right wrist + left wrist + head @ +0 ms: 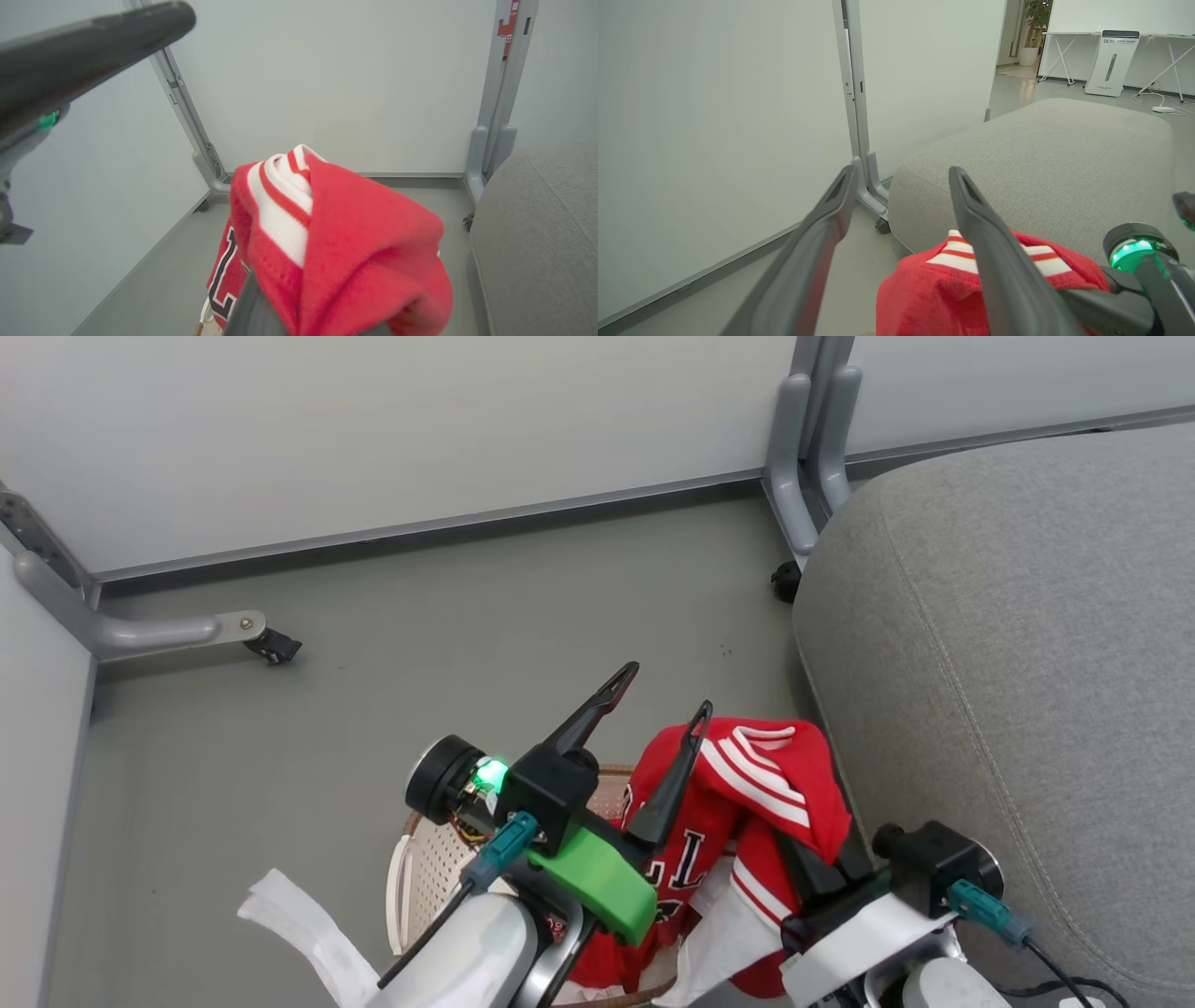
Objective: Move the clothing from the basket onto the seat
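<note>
Clothing (747, 793) bunched over right gripper (826, 868), hanging above basket (429, 868), just beside seat (1027, 663) | right gripper clenched on clothing | left gripper (667, 688) spread wide, empty, close beside clothing

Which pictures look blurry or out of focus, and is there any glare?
Head view: sharp, evenly lit, a green light glowing by the left gripper. Left wrist view: its near fingers are soft. Right wrist view: the red clothing and the left gripper's finger are blurred.
</note>
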`<state>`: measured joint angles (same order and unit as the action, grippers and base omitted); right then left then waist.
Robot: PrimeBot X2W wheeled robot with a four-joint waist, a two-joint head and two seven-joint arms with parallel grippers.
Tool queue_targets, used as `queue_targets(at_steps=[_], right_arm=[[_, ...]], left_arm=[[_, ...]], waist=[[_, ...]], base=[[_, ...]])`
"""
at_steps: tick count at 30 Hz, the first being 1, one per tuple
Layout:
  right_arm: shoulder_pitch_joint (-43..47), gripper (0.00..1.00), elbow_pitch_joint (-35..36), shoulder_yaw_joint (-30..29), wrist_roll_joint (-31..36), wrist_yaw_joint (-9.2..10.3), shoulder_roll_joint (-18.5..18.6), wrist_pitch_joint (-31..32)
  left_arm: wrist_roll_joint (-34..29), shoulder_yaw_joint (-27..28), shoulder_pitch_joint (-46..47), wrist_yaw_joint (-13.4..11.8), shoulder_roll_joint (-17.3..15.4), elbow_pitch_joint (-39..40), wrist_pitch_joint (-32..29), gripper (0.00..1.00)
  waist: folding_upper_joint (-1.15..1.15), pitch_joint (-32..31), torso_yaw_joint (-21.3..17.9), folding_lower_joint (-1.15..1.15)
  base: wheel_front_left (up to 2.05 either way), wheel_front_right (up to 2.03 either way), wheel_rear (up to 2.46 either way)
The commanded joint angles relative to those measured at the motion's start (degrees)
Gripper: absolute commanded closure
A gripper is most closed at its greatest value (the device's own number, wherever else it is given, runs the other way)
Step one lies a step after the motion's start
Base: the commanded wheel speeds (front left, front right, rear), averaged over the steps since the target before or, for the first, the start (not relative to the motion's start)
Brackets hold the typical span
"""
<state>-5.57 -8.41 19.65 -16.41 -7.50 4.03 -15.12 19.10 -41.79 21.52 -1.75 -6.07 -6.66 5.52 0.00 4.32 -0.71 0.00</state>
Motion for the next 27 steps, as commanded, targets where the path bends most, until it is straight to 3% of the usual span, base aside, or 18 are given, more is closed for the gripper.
queue_targets(at_steps=[1, 14, 27], right_arm=[[-1.1, 1.00, 1.0, -0.7, 0.5, 0.02, 0.1, -0.1], [-3.2, 1.00, 8.6, -7.7, 1.0, 0.02, -0.4, 0.0], [-1.3, 1.00, 16.0, -12.8, 1.4, 0.02, -1.0, -0.1]], left_arm=[[0.5, 0.4, -1.2, -0.3, -0.5, -0.4, 0.9, 0.00], [0.0, 1.5, -1.6, 2.3, -3.5, -5.8, 8.3, 0.00], [-2.4, 1.1, 0.7, 3.6, -6.2, -9.0, 9.4, 0.00]], waist=[[0.00, 0.6, -0.8, 0.00], [0.00, 5.4, -8.5, 0.00], [0.00, 11.5, -20.3, 0.00]], base=[[0.00, 0.00, 0.00], [0.00, 0.00, 0.00], [0.00, 0.00, 0.00]])
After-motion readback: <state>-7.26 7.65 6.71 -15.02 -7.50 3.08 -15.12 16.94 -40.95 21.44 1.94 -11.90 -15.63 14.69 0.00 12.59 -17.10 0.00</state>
